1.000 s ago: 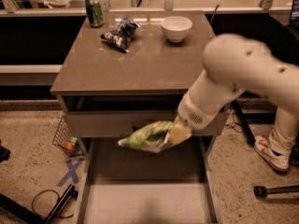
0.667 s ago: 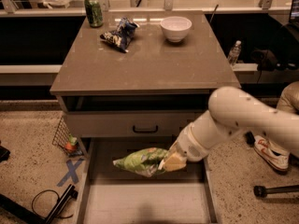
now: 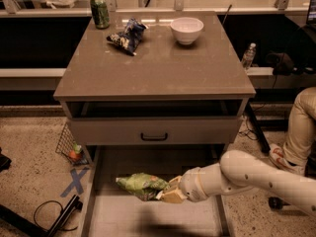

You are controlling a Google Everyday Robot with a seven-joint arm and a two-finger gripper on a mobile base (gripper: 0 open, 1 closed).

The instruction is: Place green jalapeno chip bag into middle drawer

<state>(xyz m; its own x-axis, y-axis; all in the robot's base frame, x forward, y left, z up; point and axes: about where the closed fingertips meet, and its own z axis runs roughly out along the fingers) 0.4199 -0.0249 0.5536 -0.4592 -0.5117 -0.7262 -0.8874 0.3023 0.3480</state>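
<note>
The green jalapeno chip bag [image 3: 140, 185] is light green with pale patches, pinched at its right end by the tan gripper [image 3: 165, 195] at near centre. Beneath it, the middle drawer [image 3: 148, 220] is plain grey-beige. On the far grey-brown cabinet top [image 3: 158, 68] are a blue-and-white bag [image 3: 127, 35], a white bowl [image 3: 186, 29] and a green can [image 3: 99, 12].

The claw [image 3: 167, 194] grips the green jalapeno chip bag [image 3: 139, 184] just above the open middle drawer [image 3: 123, 217].
</note>
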